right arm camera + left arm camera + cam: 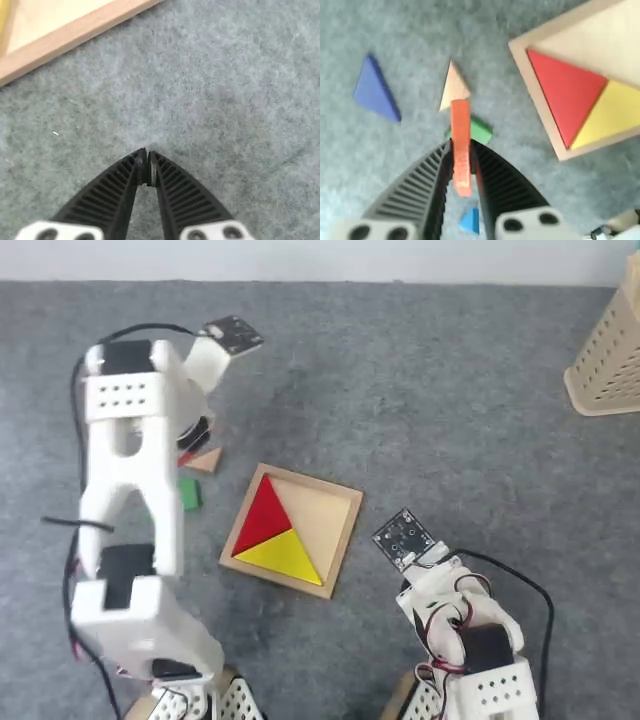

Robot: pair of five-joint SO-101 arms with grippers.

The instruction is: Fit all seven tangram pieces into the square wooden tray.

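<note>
The square wooden tray (340, 530) lies mid-table with a red triangle (262, 512) and a yellow triangle (285, 555) in it. My left gripper (461, 150) is shut on an orange piece (460, 145), held edge-on above the carpet left of the tray (535, 95). Below it lie a wood-coloured triangle (454, 86), a green piece (481, 131), a dark blue triangle (374, 92) and a small blue piece (471, 220). The green piece (190, 492) and the wood-coloured triangle (205, 461) also show beside the left arm. My right gripper (147, 167) is shut with nothing in it, over bare carpet near the tray's edge (75, 32).
A perforated beige container (610, 350) stands at the far right edge. Grey carpet covers the table. The left arm's white body (130, 500) hangs over the loose pieces; the right arm (460, 630) sits near the front right.
</note>
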